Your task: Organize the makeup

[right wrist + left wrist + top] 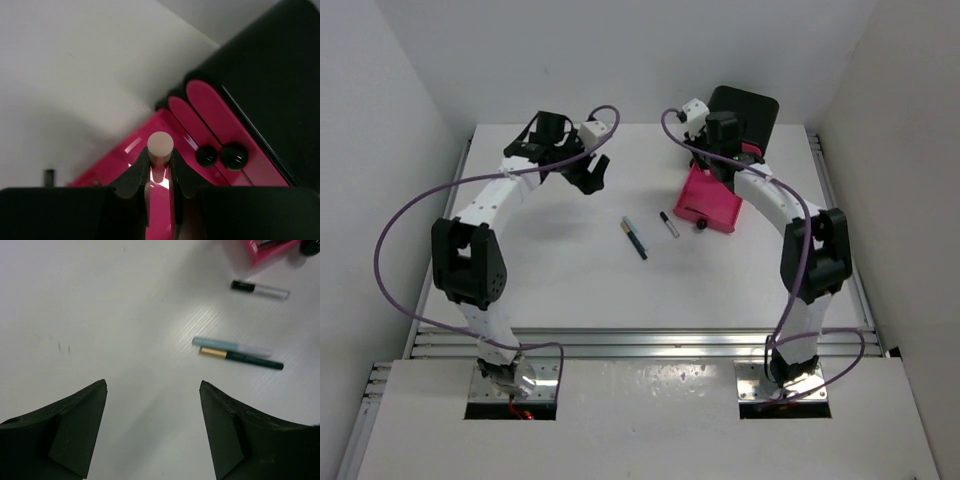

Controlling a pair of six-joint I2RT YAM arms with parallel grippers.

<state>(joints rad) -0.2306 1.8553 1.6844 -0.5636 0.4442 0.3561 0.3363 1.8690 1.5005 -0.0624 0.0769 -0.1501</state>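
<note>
White tabletop (pixel 100 315) below, my right gripper (pixel 160 160) pinches the beige pencil (pixel 160 144), pointing down at the open pink drawer (pixel 122 155) just beneath; my left gripper (pixel 152 385), wide and empty, faces two pencils (pixel 235 346) lying left of that drawer.

White table (pixel 570 285): two pencils (pixel 635 238) touching, black-capped tube (pixel 669 224) near, pink drawer (pixel 712 203), black box (pixel 752 108) far edge.

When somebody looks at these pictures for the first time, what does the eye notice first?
The bright pink drawer, open from the black box at the far right of the table, draws the eye first. Above it, the right tool is shut on a beige pencil, seen end-on. Three loose pencils lie mid-table, and the left tool hangs open farther back on the left.
</note>
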